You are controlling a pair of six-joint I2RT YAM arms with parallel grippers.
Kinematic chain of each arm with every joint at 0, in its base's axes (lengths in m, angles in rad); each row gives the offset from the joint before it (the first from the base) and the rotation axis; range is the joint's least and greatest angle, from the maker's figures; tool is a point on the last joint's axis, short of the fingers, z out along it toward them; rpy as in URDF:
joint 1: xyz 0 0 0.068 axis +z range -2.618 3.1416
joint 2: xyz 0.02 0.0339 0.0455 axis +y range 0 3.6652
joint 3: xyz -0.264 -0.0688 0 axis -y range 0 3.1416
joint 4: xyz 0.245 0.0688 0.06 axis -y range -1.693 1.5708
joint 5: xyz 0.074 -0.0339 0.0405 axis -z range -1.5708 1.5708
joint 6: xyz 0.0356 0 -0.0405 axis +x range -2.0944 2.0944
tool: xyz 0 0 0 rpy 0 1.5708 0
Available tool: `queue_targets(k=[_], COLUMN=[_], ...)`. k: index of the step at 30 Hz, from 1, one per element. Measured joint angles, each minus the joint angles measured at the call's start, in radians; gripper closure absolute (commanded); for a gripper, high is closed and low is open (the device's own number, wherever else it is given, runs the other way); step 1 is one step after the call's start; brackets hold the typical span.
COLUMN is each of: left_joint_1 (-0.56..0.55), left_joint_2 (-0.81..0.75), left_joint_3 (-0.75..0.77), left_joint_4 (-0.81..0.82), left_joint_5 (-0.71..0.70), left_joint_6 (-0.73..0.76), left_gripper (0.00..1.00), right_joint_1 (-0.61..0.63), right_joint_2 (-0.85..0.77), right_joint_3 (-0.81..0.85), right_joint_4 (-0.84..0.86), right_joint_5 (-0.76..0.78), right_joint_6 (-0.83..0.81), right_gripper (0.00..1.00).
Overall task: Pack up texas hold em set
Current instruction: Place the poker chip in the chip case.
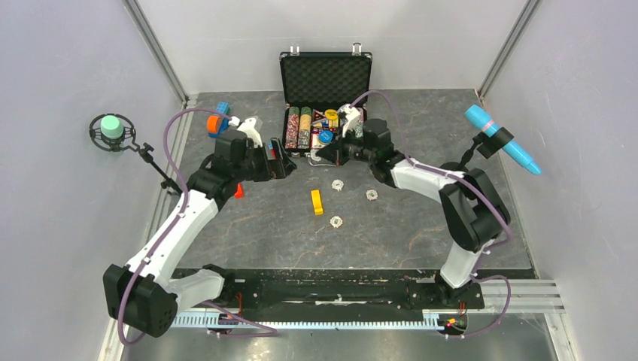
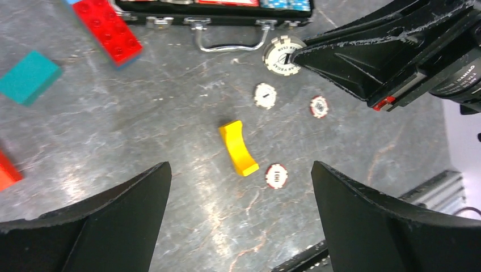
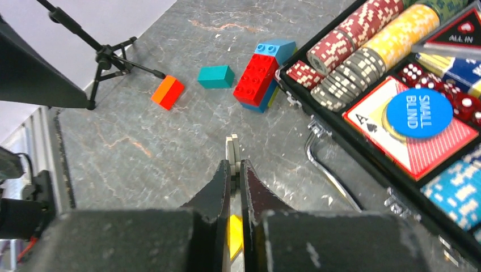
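Inside briefcase [image 3: 371,160], "SMALL BLIND" disc [image 3: 418,113], "ALL IN" marker [image 3: 462,31] (cropped)

Left pincer [image 2: 239,170] agape, right pincer [image 3: 233,165] clamped

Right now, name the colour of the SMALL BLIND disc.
The disc is blue, white lettering; clearest in the right wrist view.

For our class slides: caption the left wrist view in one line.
Right gripper pinches a poker chip near the case handle; three chips and a yellow block lie on the table.
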Motion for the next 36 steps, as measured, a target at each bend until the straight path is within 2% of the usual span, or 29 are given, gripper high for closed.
queue_targets(k=[8,16,21,36], left_joint_1=[0.048,0.076,0.080,0.086], left_joint_2=[-0.007,-0.011,-0.016,-0.020], left_joint_3=[0.000,-0.004,-0.006,-0.007], left_joint_4=[-0.052,-0.053,-0.053,-0.053], left_joint_5=[-0.053,-0.055,-0.055,-0.053], left_joint_6=[0.061,0.061,0.061,0.061], left_gripper=[0.00,0.00,0.00,0.00], right_joint_1=[0.044,0.045,0.045,0.045], right_joint_2=[0.170,0.370,0.454,0.533], right_joint_3=[0.154,0.417,0.518,0.575], right_joint_4=[0.019,-0.029,-0.080,-0.158], right_joint_5=[-0.005,-0.031,-0.025,0.000], right_joint_6=[-0.174,-0.321,-0.383,-0.465], right_gripper=[1.00,1.00,1.00,1.00])
